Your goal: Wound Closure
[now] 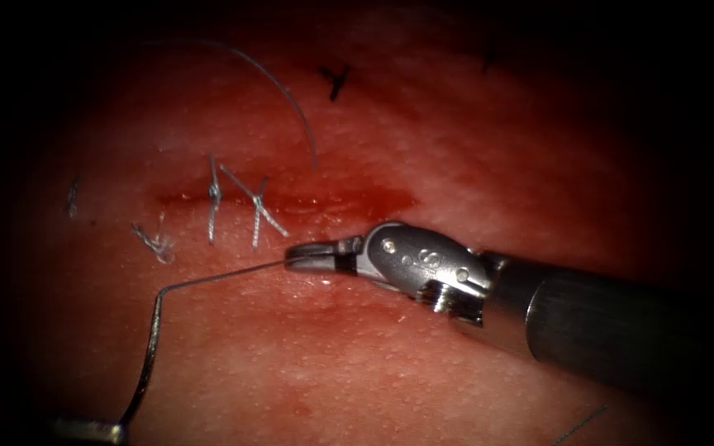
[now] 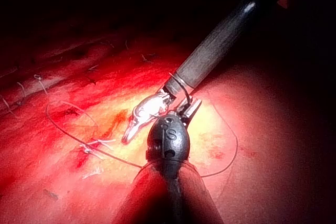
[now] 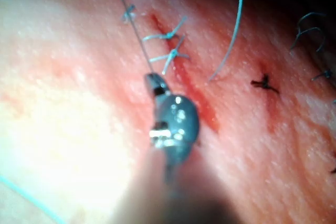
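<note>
Coming in from the right in the endoscope view, the right tool lies just on the near side of the cut, its jaws pressed narrow on the thread. The thread runs taut to the left and nearer, to the tail of the needle. The needle is out of the tissue, curving down to the near left, where the left tool grips it by its lower end. Two stitches cross the left part of the cut, and red fluid sits along its right part. A loose strand arcs over the far side.

In the left wrist view, the left tool sits close in front of the right tool, whose shaft slants away behind. How the left tool's jaws stand cannot be told here. The thread loops over the tissue around both.

In the right wrist view, the right tool pinches the thread, which leads straight away from its tip, passing just beside the stitches. The cut runs alongside the tool, and the strand curves beyond it.
</note>
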Controlling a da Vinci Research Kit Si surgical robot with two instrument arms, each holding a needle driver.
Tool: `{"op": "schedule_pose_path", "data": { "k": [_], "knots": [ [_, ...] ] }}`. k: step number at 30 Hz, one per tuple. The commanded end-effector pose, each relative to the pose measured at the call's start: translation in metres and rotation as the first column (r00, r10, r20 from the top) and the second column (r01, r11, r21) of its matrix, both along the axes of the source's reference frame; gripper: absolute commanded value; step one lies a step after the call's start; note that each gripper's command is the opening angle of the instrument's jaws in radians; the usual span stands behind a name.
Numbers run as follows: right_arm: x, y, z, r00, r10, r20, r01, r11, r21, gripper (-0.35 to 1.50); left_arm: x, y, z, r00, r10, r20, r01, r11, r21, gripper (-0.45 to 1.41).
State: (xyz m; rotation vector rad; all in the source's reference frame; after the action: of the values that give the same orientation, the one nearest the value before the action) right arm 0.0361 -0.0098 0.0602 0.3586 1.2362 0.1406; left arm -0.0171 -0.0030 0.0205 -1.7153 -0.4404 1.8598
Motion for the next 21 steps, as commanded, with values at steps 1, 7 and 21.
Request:
{"op": "schedule_pose_path", "data": {
  "k": [1,7,21],
  "knots": [
    [0.0009,-0.0005,-0.0010,1.000,-0.002,-0.003,0.002,1.000,0.003,-0.35,-0.0005,0.0006,0.0010,1.000,-0.018,-0.022,0.018,1.000,-0.018,-0.45],
    [0.0014,-0.0018,-0.0073,1.000,0.000,0.014,-0.001,0.999,0.036,-0.35,0.0012,0.0024,0.0068,0.961,-0.147,-0.233,0.115,0.983,-0.146,-0.45],
    [0.0010,-0.0102,-0.0202,0.999,0.031,0.011,-0.031,0.999,0.014,-0.35,0.0024,-0.0034,0.0077,0.895,-0.248,-0.370,0.130,0.940,-0.315,-0.45]
  ]
}}
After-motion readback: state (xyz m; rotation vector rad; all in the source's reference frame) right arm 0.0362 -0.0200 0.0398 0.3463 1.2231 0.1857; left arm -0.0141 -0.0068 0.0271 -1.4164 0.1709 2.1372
